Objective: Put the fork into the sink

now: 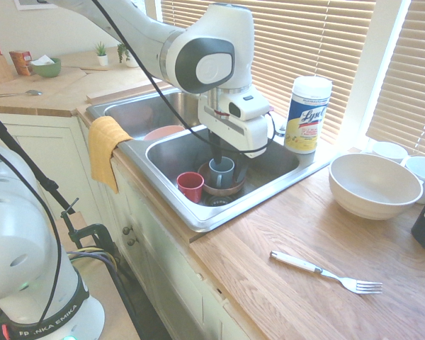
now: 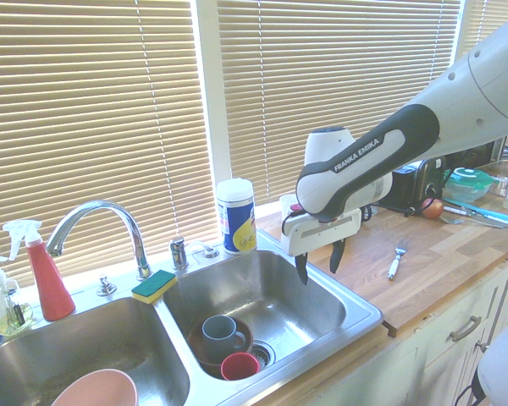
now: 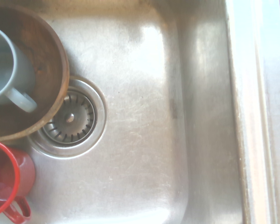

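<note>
Closest to the lens on your wrist cam is the sink (image 3: 140, 112), and your claw (image 2: 318, 265) is hanging over that basin, fingers wide, nothing in it. Below it you've got a blue-gray mug (image 2: 223, 338) in a brown bowl (image 2: 198, 345), red mug (image 2: 240, 366) right beside. Your fork (image 1: 326, 273) is lying out on the wooden table (image 1: 248, 283), fyi.

The wipes canister (image 1: 309, 117) has "Lysol" on its label. "FRANKA EMIKA" stands along the robot arm (image 2: 360, 156), and again, partly hidden, on the dark band around the robot's base (image 1: 49, 319).
</note>
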